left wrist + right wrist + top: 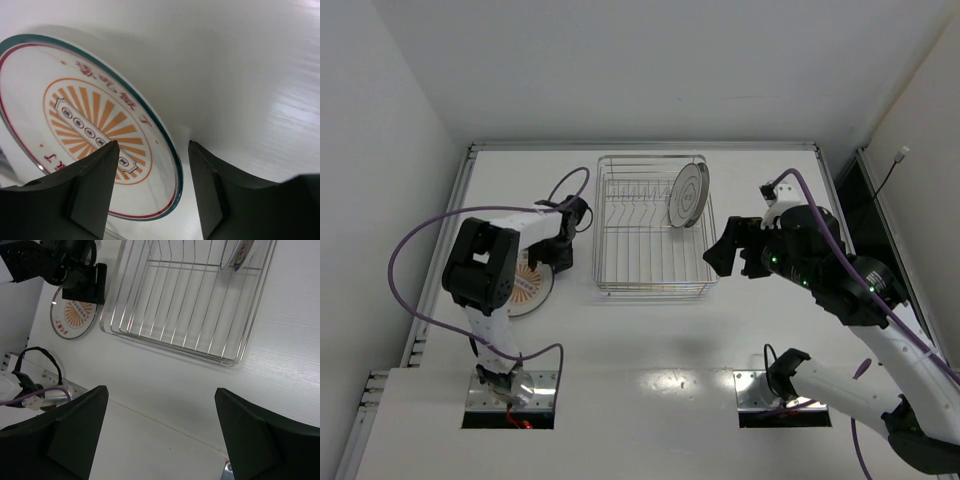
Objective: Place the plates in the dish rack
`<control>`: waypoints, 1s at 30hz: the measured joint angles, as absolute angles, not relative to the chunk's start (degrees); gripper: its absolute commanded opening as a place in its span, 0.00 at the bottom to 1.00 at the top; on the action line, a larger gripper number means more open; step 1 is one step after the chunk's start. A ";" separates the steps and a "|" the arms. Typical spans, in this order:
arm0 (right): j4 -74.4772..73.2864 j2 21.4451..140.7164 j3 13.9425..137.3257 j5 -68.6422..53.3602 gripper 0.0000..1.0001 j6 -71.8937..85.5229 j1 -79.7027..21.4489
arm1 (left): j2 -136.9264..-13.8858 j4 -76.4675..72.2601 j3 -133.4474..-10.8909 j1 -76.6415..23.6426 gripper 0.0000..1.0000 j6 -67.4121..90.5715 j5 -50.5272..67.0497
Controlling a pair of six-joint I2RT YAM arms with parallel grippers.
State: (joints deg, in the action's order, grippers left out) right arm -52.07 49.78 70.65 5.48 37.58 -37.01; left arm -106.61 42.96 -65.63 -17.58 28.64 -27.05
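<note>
Left gripper (153, 145) first: jaws apart and clamped on nothing. One finger (95, 185) sits over the sunburst plate (90, 125), the other is out past its rim above bare worktop (260, 75). That plate lies flat near the worktop's left edge, just left of the dish rack (655, 291). The rack sits mid-worktop toward the far edge. Already in it, at the right end, is the thin-circled plate (688, 193), standing on edge between the tines. A third plate I can't make out.

Right gripper (161, 389) hangs spread wide and empty off the rack's right near corner.

How will the plate handle? It looks rigid, glossy and light, so probably slick under hard pads and likely to chip if dropped. Lying flat, it offers only the rim. I'd pinch the edge nearest the rack, one finger on top and one worked underneath, squeezing firmly since the glaze may slide as it tips upright.
</note>
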 measured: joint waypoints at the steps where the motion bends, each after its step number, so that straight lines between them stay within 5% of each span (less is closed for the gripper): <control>1: -52.07 49.71 70.65 5.48 0.86 37.56 -36.99 | -107.50 44.23 -66.54 -17.61 0.61 29.71 -27.94; 6: -52.07 49.12 70.65 5.30 0.87 37.54 -36.99 | -114.63 54.50 -73.01 -17.93 0.92 37.74 -37.10; 9: -52.10 48.69 70.65 5.28 0.87 37.54 -36.99 | -118.61 61.14 -76.05 -19.16 0.99 43.22 -44.73; 20: -52.69 47.57 70.65 5.39 0.88 37.36 -37.01 | -119.52 65.10 -74.43 -19.79 0.99 50.09 -51.96; 25: -53.21 47.24 70.76 5.82 0.89 37.28 -37.01 | -119.52 63.61 -73.14 -19.79 0.55 50.24 -51.53; 30: -54.24 47.24 71.53 6.35 0.89 37.28 -36.99 | -120.16 60.55 -72.40 -19.68 0.24 50.24 -47.68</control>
